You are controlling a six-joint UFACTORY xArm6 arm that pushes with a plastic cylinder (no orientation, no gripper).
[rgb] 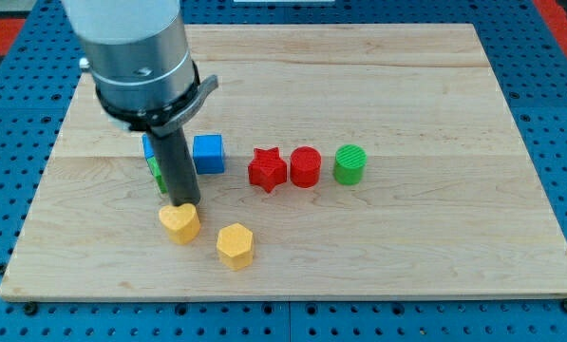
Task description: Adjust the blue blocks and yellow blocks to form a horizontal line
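Observation:
My tip (182,202) rests at the top edge of a yellow heart-shaped block (179,224), touching it or nearly so. A yellow hexagonal block (235,245) lies to the lower right of it. A blue cube (208,154) sits just right of the rod. A second blue block (148,147) shows partly behind the rod on its left; its shape is hidden. A green block (157,174) peeks out below that blue block, mostly hidden by the rod.
A red star block (267,169), a red cylinder (305,167) and a green cylinder (349,164) stand in a row to the right of the blue cube. The wooden board (406,256) lies on a blue perforated table.

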